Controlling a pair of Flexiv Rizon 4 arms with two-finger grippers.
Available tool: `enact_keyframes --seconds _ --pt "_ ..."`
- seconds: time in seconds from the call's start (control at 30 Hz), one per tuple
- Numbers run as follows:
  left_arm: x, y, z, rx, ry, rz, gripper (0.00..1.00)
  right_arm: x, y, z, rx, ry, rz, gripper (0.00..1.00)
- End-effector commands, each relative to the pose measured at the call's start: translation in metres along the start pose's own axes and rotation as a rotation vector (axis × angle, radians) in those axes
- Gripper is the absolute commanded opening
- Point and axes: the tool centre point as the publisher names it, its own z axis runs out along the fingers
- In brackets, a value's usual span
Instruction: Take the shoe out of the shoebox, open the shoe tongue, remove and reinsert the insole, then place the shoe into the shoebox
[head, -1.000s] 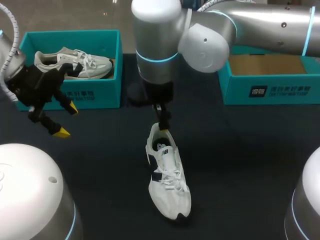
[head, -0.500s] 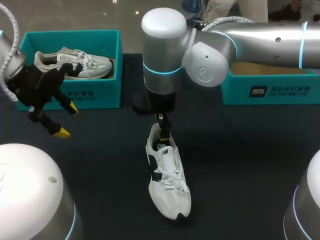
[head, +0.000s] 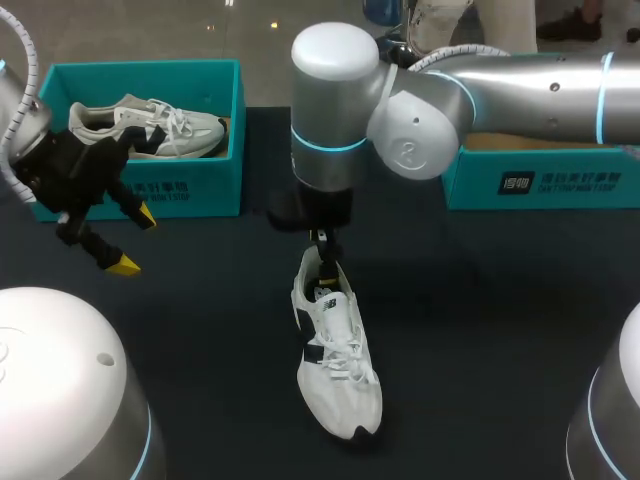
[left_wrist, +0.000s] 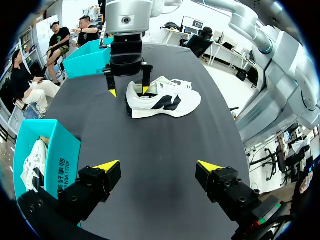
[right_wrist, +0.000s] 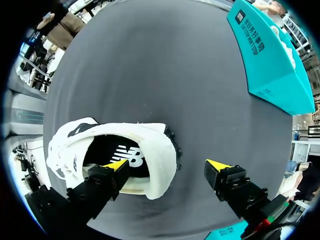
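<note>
Our right tool (right_wrist: 167, 166) stands open astride the heel of the white shoe (right_wrist: 159, 150), one finger inside over the dark insole (right_wrist: 107, 150), the other outside (nothing pinched yet). The shoe lies on the desk (right_wrist: 150, 65), well apart from the teal shoebox (head: 190, 190). We should close on the shoe's heel wall; our left tool (head: 135, 240), hanging open near that shoebox, could steady the toe.
</note>
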Motion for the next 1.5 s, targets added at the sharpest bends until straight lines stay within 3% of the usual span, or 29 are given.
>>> enact_keyframes --seconds 0.03,0.17,0.23,0.3,0.4,0.57,0.73,1.2,1.33,1.5 --pt "0.000 0.000 0.000 -0.002 0.001 0.000 1.00 -0.002 0.002 0.004 0.000 0.005 0.004 1.00" --pt "0.000 0.000 0.000 -0.002 0.001 0.000 1.00 -0.002 0.002 0.004 0.000 0.007 0.007 1.00" --pt "0.000 0.000 0.000 -0.002 0.001 0.000 1.00 -0.002 0.003 0.004 0.001 0.009 0.009 0.88" --pt "0.000 0.000 0.000 -0.002 0.001 0.000 1.00 -0.003 0.005 0.005 0.000 0.010 0.010 0.65" --pt "0.000 0.000 0.000 -0.002 0.001 0.000 1.00 -0.002 0.008 0.005 -0.001 0.012 0.011 0.49" --pt "0.000 0.000 0.000 -0.002 0.001 0.000 1.00 0.001 0.010 0.006 -0.001 0.019 0.014 0.38" --pt "0.000 0.000 0.000 -0.002 0.001 0.000 1.00 0.005 0.013 0.007 0.002 0.023 0.020 0.01" --pt "0.000 0.000 0.000 -0.002 0.001 0.000 1.00 0.012 0.015 0.000 0.018 0.023 0.032 0.00" --pt "0.000 0.000 0.000 -0.002 0.001 0.000 1.00 0.011 0.008 -0.024 0.045 0.023 0.044 0.00" --pt "0.000 0.000 0.000 -0.002 0.001 0.000 1.00 0.004 -0.005 -0.076 0.110 -0.007 0.042 0.00"
